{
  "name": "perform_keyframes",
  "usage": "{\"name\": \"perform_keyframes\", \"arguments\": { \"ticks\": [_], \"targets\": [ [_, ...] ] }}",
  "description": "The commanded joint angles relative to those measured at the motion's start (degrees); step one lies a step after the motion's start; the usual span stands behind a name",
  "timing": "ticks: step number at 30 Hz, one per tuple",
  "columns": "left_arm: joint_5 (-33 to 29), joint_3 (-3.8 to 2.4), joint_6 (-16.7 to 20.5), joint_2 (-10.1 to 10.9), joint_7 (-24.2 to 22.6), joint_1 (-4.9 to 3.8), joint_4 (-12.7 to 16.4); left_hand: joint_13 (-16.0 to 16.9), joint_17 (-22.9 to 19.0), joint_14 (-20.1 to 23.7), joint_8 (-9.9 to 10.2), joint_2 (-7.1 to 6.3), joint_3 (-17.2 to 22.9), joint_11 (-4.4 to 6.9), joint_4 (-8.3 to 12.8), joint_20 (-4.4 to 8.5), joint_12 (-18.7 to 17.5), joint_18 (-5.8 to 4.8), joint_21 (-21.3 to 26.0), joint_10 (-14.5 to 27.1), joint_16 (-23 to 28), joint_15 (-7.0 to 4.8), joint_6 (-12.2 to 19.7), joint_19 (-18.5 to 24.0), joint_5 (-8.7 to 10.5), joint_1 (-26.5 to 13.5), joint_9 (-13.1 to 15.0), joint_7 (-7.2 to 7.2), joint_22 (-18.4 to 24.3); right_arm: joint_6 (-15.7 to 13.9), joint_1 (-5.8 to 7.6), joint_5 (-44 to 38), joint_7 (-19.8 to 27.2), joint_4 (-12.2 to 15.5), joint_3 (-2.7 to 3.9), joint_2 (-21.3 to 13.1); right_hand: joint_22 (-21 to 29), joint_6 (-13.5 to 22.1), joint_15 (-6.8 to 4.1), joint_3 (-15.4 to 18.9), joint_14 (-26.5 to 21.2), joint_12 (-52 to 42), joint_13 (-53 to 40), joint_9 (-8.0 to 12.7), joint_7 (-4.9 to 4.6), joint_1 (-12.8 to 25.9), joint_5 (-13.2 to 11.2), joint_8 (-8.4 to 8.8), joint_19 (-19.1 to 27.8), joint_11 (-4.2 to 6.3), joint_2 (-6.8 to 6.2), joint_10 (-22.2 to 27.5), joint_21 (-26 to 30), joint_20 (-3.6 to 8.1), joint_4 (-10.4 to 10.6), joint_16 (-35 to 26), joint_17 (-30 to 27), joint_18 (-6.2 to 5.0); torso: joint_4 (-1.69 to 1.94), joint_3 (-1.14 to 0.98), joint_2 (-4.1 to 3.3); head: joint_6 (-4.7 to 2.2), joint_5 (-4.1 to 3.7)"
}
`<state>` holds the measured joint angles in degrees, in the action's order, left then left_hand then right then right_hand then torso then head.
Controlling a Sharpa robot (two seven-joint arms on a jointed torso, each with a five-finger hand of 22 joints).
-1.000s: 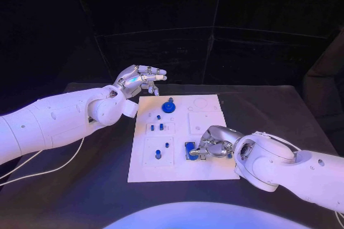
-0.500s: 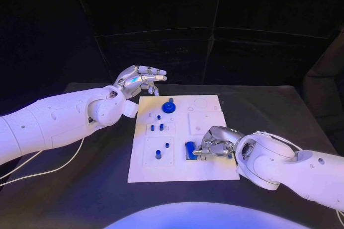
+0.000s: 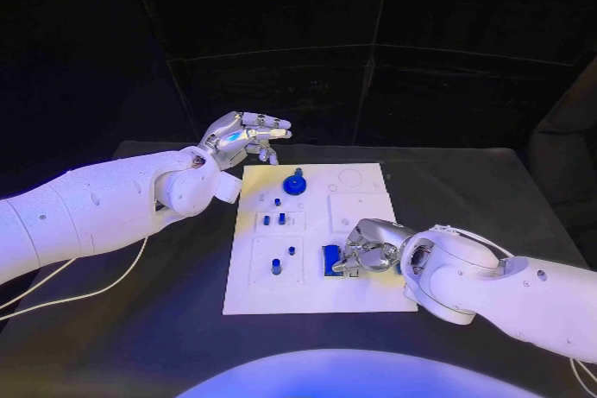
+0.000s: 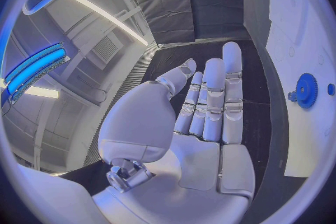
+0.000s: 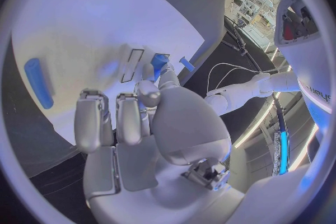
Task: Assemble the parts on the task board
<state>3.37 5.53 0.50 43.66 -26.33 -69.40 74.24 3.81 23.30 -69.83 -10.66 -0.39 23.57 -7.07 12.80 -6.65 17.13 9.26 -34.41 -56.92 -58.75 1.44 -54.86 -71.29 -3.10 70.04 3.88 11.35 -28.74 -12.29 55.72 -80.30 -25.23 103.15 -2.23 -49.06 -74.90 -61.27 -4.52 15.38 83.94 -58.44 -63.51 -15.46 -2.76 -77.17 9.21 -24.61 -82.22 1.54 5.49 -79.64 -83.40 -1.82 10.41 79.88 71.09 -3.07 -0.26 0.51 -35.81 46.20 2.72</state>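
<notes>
Head view: your right hand (image 3: 371, 249) hovers over the near right part of the white rectangular task board (image 3: 373, 294), fingers curled in above a small dark-blue block-shaped plastic part (image 3: 331, 260) that stands at a slot there. It does not look pinched, though any contact is partly hidden by the fingers. Right wrist view agrees: a blue piece (image 5: 159, 61) shows just past the fingertips (image 5: 145, 92), by the board's rectangular slots.

Your left hand (image 3: 244, 136) hangs above the far left corner of the board, off the black bench (image 3: 149, 329), holding nothing, fingers loosely bent and apart. Left wrist view shows the palm (image 4: 203, 123) bare, with the round blue toothed gear part (image 4: 306, 90) on the board beside it.

Handling, as a judgement: the block is likely light, rigid, smooth moulded plastic. Expect it to slip or twist between metal fingers if squeezed off-centre. Take it across its two flat long faces, near mid-height, so it stays upright over the slot. It is not fragile, but a tilted entry will jam. The small blue pegs (image 3: 276, 265) standing nearby could be knocked.
</notes>
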Motion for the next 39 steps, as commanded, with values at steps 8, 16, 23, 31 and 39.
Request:
{"name": "perform_keyframes", "arguments": {
  "ticks": [8,16,23,31,39],
  "targets": [
    [-0.23,-0.05,-0.55,0.13,-0.13,-0.09,0.2,0.05,-0.07,0.35,-0.35,0.54,-0.22,-0.03,-0.02,-0.22,0.19,1.14,0.19,0.42,-0.38,0.12,0.25,-0.32,-0.14,0.2,0.07,0.0,0.05,0.99,0.08,-3.83,-0.6,0.17,0.03,-0.21,-3.78,0.23,-0.55,-0.18,2.73,0.48,-0.03,-0.11,0.15,-2.1,0.2,-0.08,0.1,0.08,0.03,-0.23,0.04,0.26,-1.64,-0.04,0.0,0.23,-0.21,-0.04,0.14,0.03,-0.15],
    [-0.23,-0.05,-0.55,0.12,-0.13,-0.09,0.18,0.05,-0.07,0.35,-0.35,0.54,-0.22,-0.03,-0.02,-0.22,0.19,1.14,0.19,0.42,-0.38,0.12,0.25,-0.32,-0.14,0.2,0.07,0.0,0.05,-1.5,0.08,-4.24,-0.42,0.38,0.03,-0.44,-3.82,0.37,-0.51,-0.17,2.73,0.55,-0.06,-0.07,0.05,-1.99,0.97,0.1,0.07,0.01,0.42,-0.23,0.03,0.26,-1.62,-0.08,-0.03,0.24,-0.13,-0.03,0.18,-0.18,-0.37],
    [-0.23,-0.05,-0.53,0.07,-0.17,-0.09,0.1,0.05,-0.07,0.35,-0.35,0.54,-0.22,-0.03,-0.02,-0.22,0.19,1.14,0.19,0.42,-0.38,0.12,0.25,-0.32,-0.14,0.2,0.07,0.0,0.05,-2.61,0.08,-4.51,-0.63,0.31,0.03,-0.39,-3.87,0.3,-0.56,-0.51,2.75,0.6,-0.13,-0.07,0.2,-2.65,1.83,0.2,0.04,0.11,1.06,-0.28,0.01,0.27,-2.08,-0.06,0.08,0.25,-0.11,-0.02,0.12,-0.36,-0.49],
    [-0.23,-0.05,-0.47,0.14,-0.17,-0.09,0.14,0.05,-0.07,0.35,-0.35,0.54,-0.22,-0.03,-0.02,-0.22,0.19,1.14,0.19,0.42,-0.38,0.12,0.25,-0.32,-0.14,0.2,0.07,0.0,0.05,-5.0,0.08,-4.36,-0.29,0.95,0.03,-1.49,-3.62,0.62,-0.6,-0.95,2.67,1.23,0.2,0.06,0.09,-3.69,1.24,0.6,0.23,0.09,1.15,-0.06,0.19,0.35,-2.94,-0.33,-0.32,0.18,-0.26,-0.03,0.08,-0.56,-0.58],
    [-0.23,-0.05,-0.38,0.18,-0.21,-0.09,0.16,0.05,-0.07,0.35,-0.35,0.54,-0.22,-0.03,-0.02,-0.22,0.19,1.14,0.19,0.42,-0.38,0.12,0.25,-0.32,-0.14,0.2,0.07,0.0,0.05,-8.32,0.97,1.91,1.57,3.0,0.07,-7.11,-3.11,4.47,0.68,-0.4,2.55,2.83,1.1,1.79,-2.07,-2.27,1.78,4.77,0.62,-1.61,0.83,0.76,0.56,-0.57,-2.27,-0.8,-0.93,0.1,-0.27,0.0,0.17,-0.8,-1.27]
  ]
}}
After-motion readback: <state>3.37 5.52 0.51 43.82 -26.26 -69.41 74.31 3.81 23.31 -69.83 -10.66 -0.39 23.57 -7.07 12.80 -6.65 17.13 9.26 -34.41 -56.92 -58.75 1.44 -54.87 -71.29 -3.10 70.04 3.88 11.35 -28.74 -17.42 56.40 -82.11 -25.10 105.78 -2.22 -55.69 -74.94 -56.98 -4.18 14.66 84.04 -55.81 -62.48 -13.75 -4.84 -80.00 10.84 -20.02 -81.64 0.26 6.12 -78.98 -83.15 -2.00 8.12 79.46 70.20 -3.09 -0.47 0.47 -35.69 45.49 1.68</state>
